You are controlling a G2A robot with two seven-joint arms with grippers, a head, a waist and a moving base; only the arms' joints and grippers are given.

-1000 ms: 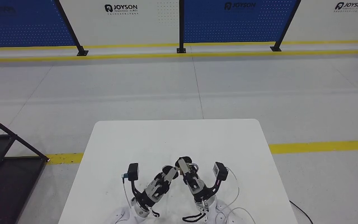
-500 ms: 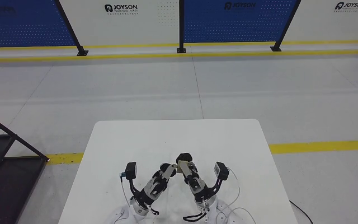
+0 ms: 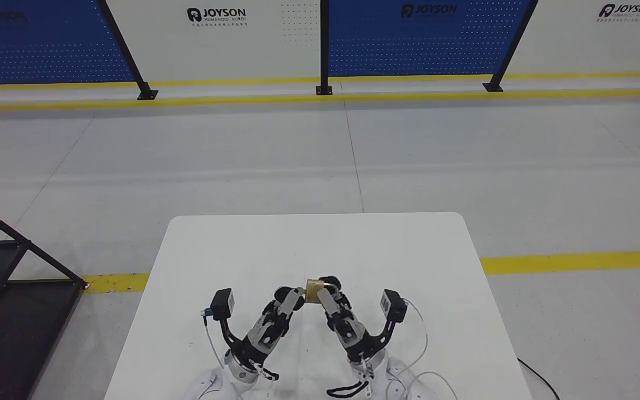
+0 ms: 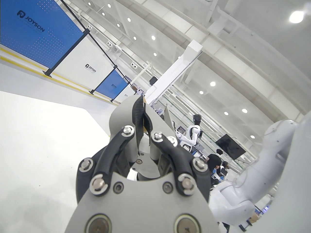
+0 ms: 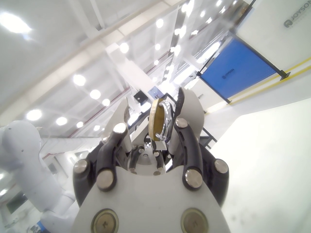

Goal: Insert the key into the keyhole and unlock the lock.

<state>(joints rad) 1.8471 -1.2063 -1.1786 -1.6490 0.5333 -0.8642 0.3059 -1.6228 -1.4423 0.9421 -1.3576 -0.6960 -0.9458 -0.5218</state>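
A brass lock (image 3: 314, 290) with a silver shackle is held above the white table (image 3: 300, 240) near its front edge, where the two gripper tips meet. My right gripper (image 3: 326, 294) is half open and closing around it. In the right wrist view the lock (image 5: 156, 120) stands edge-on in the right gripper (image 5: 153, 100), its shackle against one dark pad (image 5: 180, 100). My left gripper (image 3: 297, 294) touches the lock from the other side. In the left wrist view the left gripper (image 4: 142, 100) is shut on the key (image 4: 145, 123), which shows as a thin tan sliver between the pads.
The tabletop beyond the grippers is bare white out to its far edge (image 3: 315, 214). A black frame (image 3: 25, 262) stands off the table's left side. Blue and white barrier panels (image 3: 420, 35) line the far floor.
The left arm has swung to the left and its tip has drawn away from the right gripper. The right gripper has opened, and the lock's brass now shows between the tips.
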